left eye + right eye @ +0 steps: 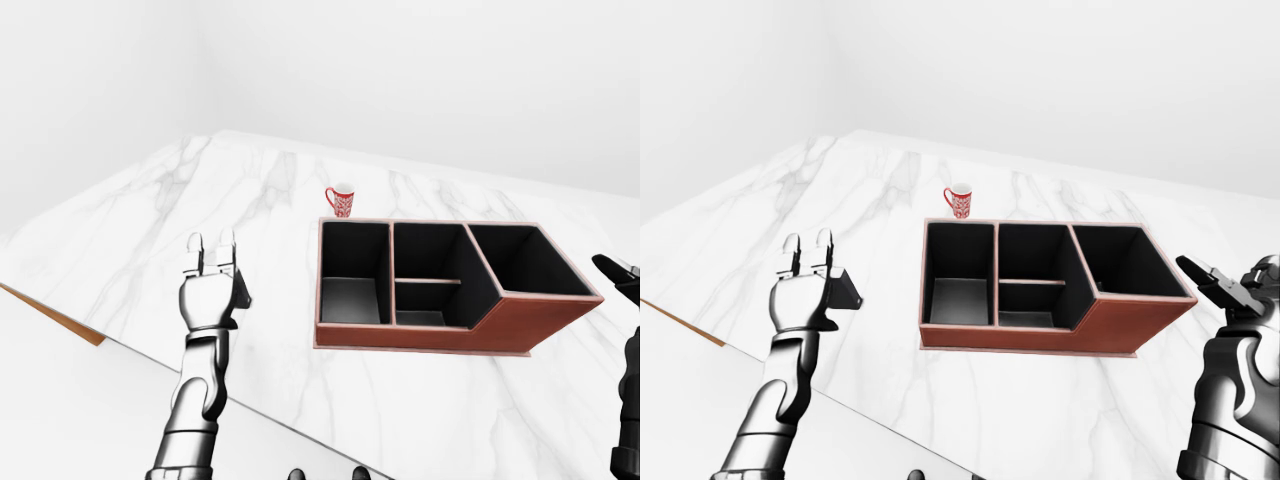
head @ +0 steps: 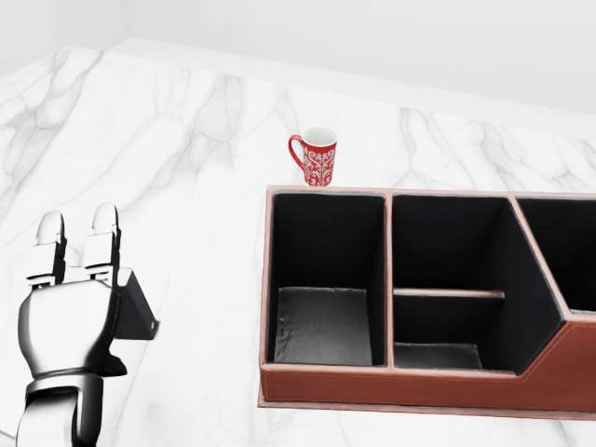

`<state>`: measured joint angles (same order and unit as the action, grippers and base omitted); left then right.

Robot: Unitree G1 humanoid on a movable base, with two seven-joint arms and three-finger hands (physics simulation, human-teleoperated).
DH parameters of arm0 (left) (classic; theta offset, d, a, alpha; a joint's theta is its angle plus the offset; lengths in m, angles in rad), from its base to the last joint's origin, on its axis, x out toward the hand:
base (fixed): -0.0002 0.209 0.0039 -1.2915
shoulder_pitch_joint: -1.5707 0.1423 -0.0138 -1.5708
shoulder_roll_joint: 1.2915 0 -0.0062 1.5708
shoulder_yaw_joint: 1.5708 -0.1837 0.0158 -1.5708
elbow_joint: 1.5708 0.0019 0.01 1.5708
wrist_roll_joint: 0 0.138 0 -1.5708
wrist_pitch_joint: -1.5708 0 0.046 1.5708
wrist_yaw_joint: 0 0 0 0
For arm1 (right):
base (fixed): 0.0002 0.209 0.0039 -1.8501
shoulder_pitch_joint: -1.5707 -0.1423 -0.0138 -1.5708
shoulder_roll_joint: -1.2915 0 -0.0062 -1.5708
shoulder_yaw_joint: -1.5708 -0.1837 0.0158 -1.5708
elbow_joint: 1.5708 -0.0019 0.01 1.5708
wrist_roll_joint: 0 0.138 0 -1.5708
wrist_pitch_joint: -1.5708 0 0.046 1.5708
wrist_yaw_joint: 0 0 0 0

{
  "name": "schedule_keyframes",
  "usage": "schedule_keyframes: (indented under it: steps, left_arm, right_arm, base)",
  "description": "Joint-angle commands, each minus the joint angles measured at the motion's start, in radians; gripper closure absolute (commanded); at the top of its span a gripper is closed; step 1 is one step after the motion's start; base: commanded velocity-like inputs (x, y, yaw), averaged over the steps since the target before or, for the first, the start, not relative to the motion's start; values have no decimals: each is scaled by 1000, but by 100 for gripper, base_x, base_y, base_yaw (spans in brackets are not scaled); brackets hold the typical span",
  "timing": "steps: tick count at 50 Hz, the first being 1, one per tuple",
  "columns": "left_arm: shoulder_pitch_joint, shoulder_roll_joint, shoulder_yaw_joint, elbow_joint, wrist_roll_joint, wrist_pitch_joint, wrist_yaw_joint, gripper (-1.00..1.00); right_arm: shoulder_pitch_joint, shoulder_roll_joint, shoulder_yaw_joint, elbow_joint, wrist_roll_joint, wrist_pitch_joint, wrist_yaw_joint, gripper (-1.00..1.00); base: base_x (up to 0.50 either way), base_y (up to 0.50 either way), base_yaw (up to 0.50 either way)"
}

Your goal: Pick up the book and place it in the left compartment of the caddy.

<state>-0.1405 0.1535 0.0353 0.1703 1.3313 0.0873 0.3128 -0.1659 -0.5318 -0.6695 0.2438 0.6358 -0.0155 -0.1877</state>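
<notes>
While left hand (image 2: 70, 326) stands upright left of caddy (image 2: 419, 386), fingers (image 2: 102, 228) straight, released; dark flat book (image 2: 135, 312) just beside palm, touching or not cannot tell. Book well left of caddy, on marble table (image 1: 150, 210). Caddy's left compartment (image 2: 326, 321) holds nothing. Red mug (image 2: 316, 155) at caddy's far-left corner. Right hand (image 1: 1240, 300) right of caddy, fingers spread, holding nothing.

Mug (image 2: 317, 156) just above caddy (image 2: 419, 384)'s left compartment.
</notes>
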Motion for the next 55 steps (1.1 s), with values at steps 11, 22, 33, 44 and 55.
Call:
schedule_keyframes:
  steps: [11, 22, 33, 44, 55]
  left_arm:
    - [-109, 87, 46, 190, -57, 0, -70, -100]
    - [-193, 110, 41, 327, -71, 0, -36, -100]
    - [-278, 157, 14, 394, -19, 0, -125, -100]
    - [-371, 178, 14, 574, -68, 0, -118, -100]
    - [-444, 209, -13, 674, -92, 0, -128, -100]
  right_arm:
    - [-2, -1, 1, 7, 0, -6, 4, -100]
    - [-5, -1, 4, 9, -1, -6, 3, -100]
    - [3, 0, -1, -10, -2, 8, 1, -100]
    - [0, 1, 1, 1, -5, 4, 2, -100]
    - [-2, -1, 6, 10, -5, -2, 1, -100]
  base:
    - [0, 0, 0]
    - [0, 0, 0]
    - [0, 0, 0]
    - [0, 0, 0]
    - [0, 0, 0]
